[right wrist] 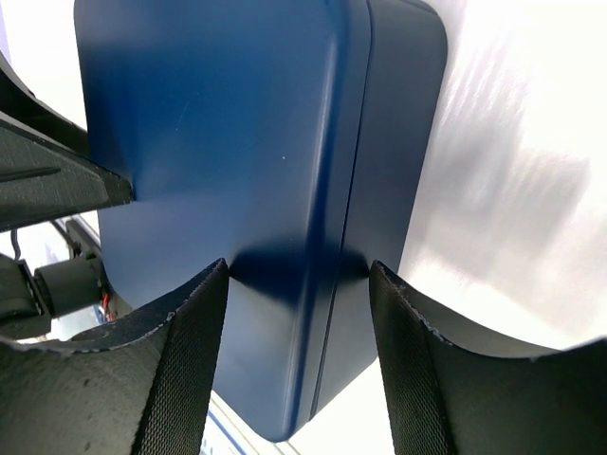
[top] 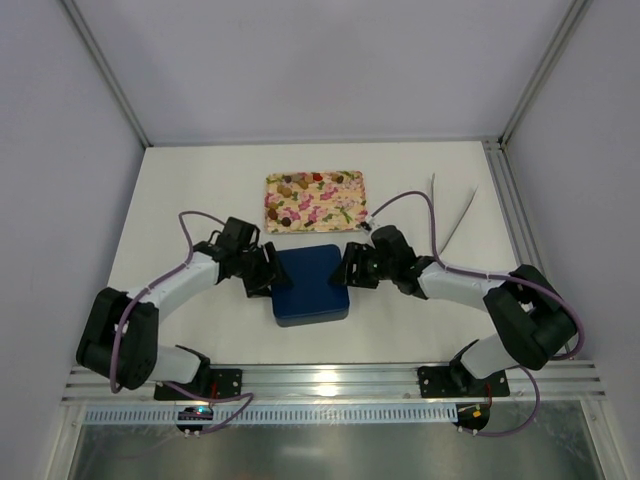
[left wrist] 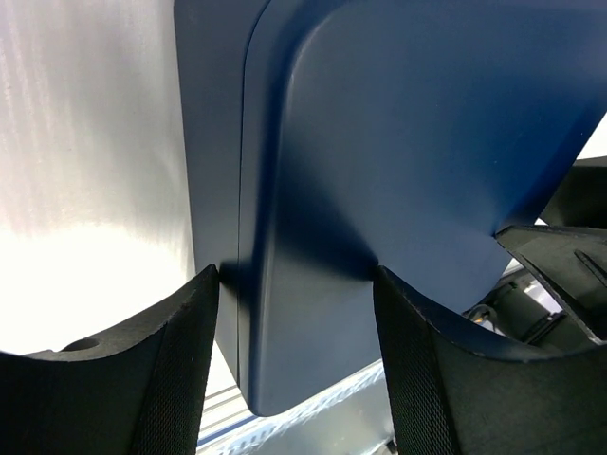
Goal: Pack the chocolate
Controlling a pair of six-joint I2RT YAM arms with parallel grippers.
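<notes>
The jaws of the left gripper (left wrist: 296, 275) are closed onto the left side of a navy-blue box (top: 310, 285), one fingertip against its wall and the other on its top face. The jaws of the right gripper (right wrist: 299, 268) grip the opposite side of the same box in the same way, straddling the seam that runs along the wall. The two grippers face each other across the box, which sits near the middle of the white table (top: 200, 180). The chocolate (top: 290, 186) is in neither grip. It lies as small brown and dark pieces scattered on a floral tray (top: 340, 205) just beyond the box's far edge, apart from both sets of fingers.
</notes>
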